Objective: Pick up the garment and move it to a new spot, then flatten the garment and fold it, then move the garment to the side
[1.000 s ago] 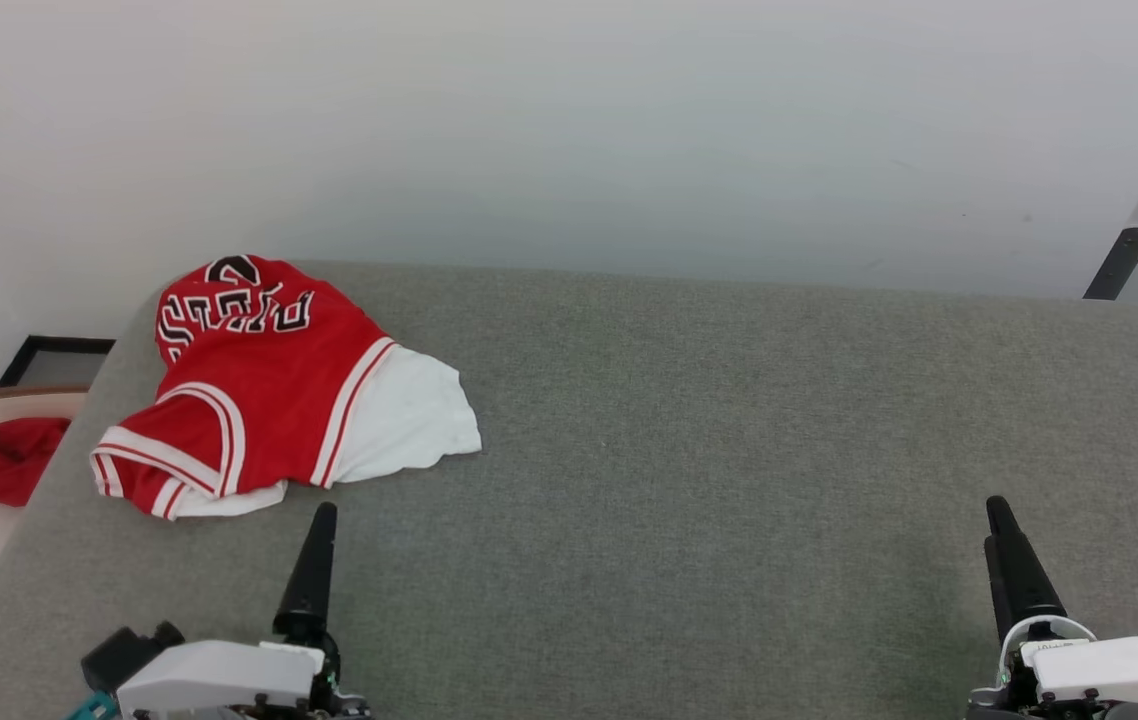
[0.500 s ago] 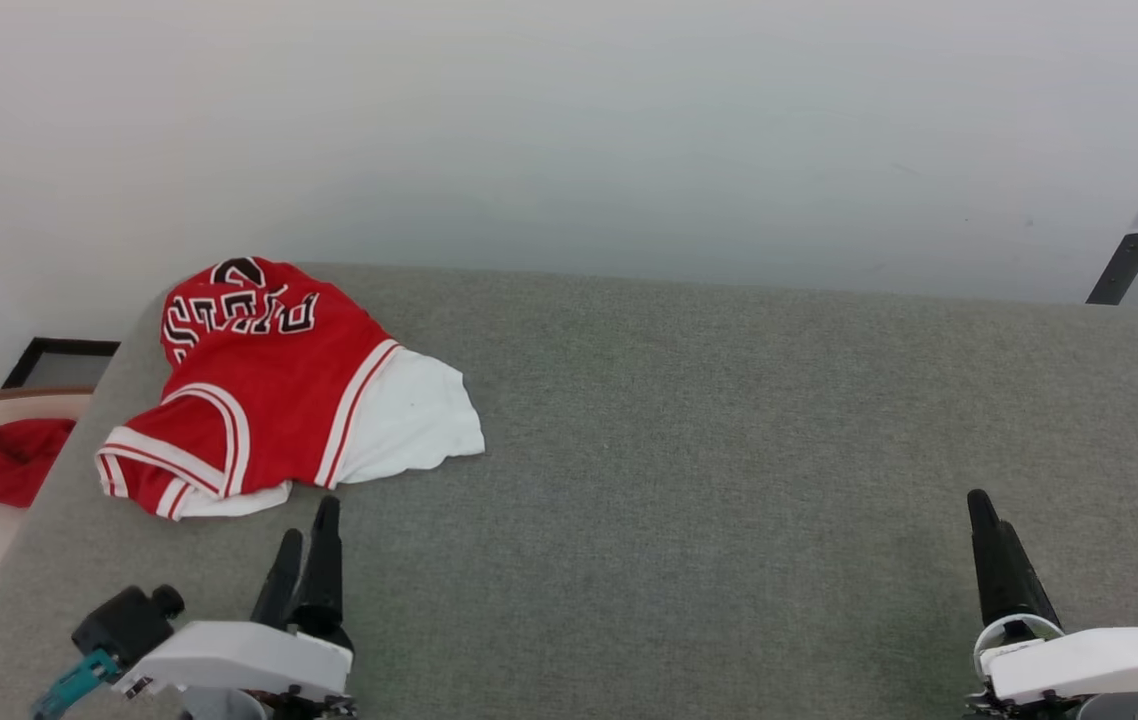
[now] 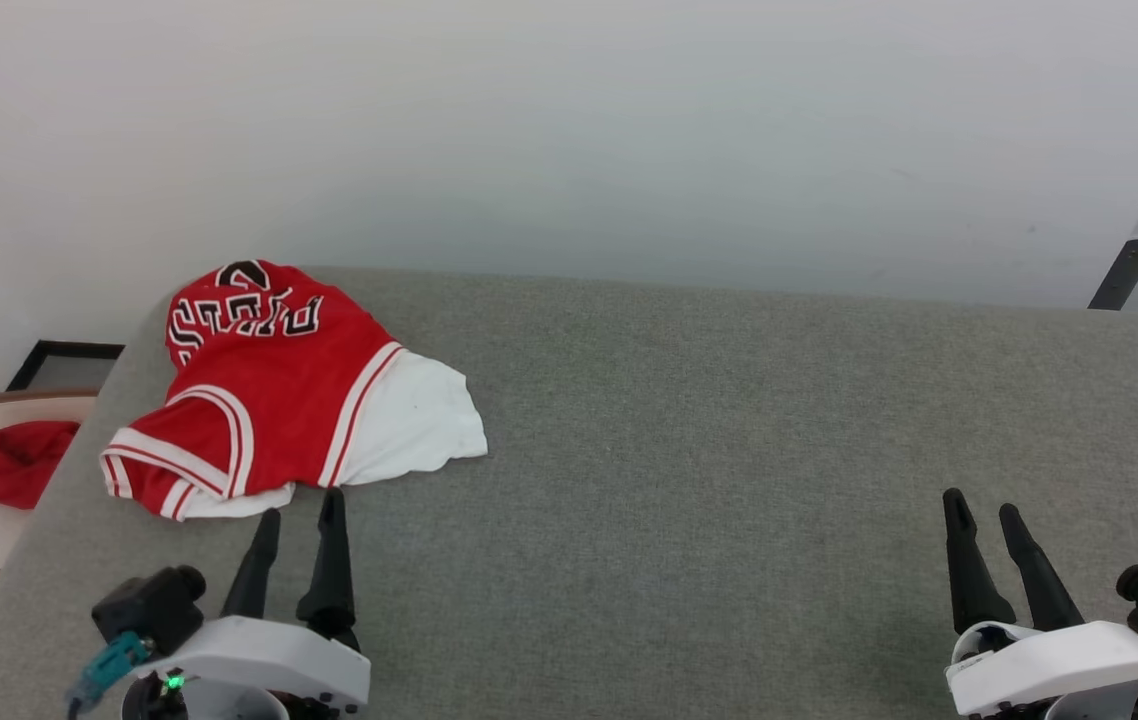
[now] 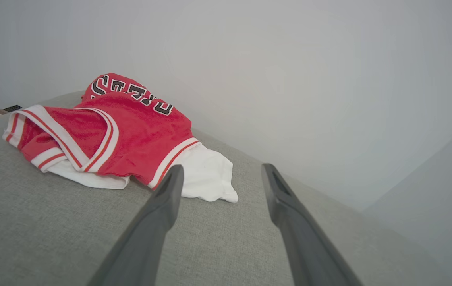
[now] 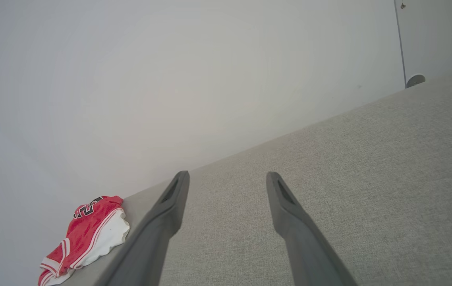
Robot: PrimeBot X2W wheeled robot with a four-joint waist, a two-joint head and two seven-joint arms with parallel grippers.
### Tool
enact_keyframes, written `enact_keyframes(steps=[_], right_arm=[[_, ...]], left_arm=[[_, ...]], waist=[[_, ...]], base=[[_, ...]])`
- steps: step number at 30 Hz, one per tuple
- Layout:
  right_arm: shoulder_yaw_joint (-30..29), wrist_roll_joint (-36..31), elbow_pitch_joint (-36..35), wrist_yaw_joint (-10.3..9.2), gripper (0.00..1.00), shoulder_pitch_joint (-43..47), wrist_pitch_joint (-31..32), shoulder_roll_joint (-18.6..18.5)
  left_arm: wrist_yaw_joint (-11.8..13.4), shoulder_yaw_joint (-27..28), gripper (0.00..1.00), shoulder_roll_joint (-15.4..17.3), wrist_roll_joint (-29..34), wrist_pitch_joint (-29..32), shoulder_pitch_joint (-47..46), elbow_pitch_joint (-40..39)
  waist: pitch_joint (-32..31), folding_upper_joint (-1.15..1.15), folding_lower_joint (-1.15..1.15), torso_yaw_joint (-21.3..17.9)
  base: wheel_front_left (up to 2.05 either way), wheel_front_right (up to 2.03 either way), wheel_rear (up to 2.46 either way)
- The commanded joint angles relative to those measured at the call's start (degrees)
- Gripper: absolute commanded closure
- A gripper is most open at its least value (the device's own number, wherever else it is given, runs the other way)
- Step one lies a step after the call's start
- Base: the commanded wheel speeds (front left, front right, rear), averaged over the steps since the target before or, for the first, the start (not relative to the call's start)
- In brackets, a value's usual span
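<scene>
Grey fabric surface underneath, and the red basketball jersey lay crumpled just ahead of the left gripper, which was spread wide and empty. The right gripper, equally open and empty, sat well apart from it. Pickup stage, I'd say: next needed a forward reach and pinch.

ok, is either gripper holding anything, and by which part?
Nothing held. Left gripper and right gripper are open and empty; the jersey lies loose on the grey surface.
</scene>
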Motion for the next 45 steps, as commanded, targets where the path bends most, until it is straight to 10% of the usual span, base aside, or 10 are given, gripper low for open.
enact_keyframes(steps=[1,45], right_arm=[[-0.2,-2.7,-0.6,0.04,0.00,-0.8,-0.5,0.2],[-1.3,-29.0,-2.0,0.05,0.00,0.9,-5.2,1.6]], left_arm=[[0.3,-0.1,0.00,0.3,2.4,-0.4,0.1,-0.8],[-2.7,4.7,0.00,-2.9,29.4,-5.5,1.9,-3.3]], waist=[[0.0,0.00,0.00,0.0],[-2.0,0.00,0.00,0.5]], base=[[0.00,0.00,0.00],[0.00,0.00,0.00]])
